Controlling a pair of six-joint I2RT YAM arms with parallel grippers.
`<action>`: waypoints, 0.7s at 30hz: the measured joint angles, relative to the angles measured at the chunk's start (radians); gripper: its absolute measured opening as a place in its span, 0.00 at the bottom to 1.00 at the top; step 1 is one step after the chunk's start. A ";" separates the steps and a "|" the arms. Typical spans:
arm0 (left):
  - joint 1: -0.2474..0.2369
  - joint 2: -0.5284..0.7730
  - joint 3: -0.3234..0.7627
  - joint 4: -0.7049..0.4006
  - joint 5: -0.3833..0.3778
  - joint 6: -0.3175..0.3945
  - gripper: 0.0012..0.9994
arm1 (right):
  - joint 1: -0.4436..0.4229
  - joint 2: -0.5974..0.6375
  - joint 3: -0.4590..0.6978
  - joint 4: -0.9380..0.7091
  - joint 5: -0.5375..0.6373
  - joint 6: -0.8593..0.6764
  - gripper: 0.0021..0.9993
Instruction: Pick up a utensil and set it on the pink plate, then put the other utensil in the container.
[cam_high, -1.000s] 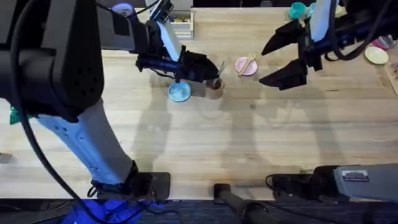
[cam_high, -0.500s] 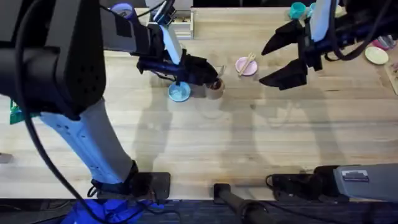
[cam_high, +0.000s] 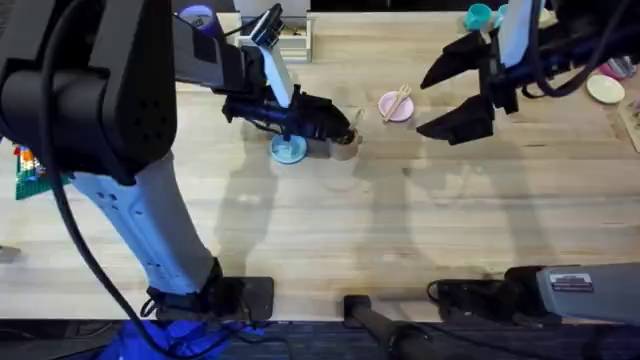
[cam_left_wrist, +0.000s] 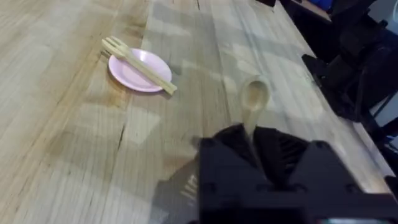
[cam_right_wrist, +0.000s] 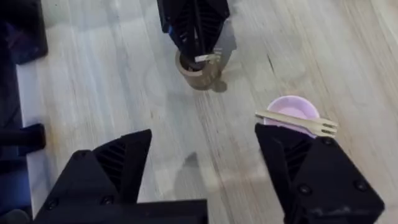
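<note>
Light wooden table (cam_high: 330, 215), butcher-block grain. The fork (cam_high: 397, 101) lies across the pink plate (cam_high: 391, 110), so step one reads as done. Over the last second the left gripper (cam_high: 340, 128) has sunk from just above the brown cup (cam_high: 345, 147) to its rim, fingers pinching the spoon (cam_left_wrist: 254, 99) by the handle, bowl end up. The spoon's handle end is at or inside the cup's mouth; release looks imminent. The right gripper (cam_high: 470, 88) hangs spread wide and empty, just beside the plate, unchanged.
</note>
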 joint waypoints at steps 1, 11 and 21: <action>0.000 0.000 0.000 0.000 0.000 0.002 0.13 | 0.000 0.000 0.000 0.000 0.000 0.000 1.00; 0.000 0.000 0.000 0.000 0.003 0.012 0.90 | 0.000 0.000 0.000 0.000 0.000 0.000 1.00; 0.000 0.000 0.000 0.003 0.028 0.013 0.99 | 0.000 0.000 0.000 0.000 0.005 0.000 1.00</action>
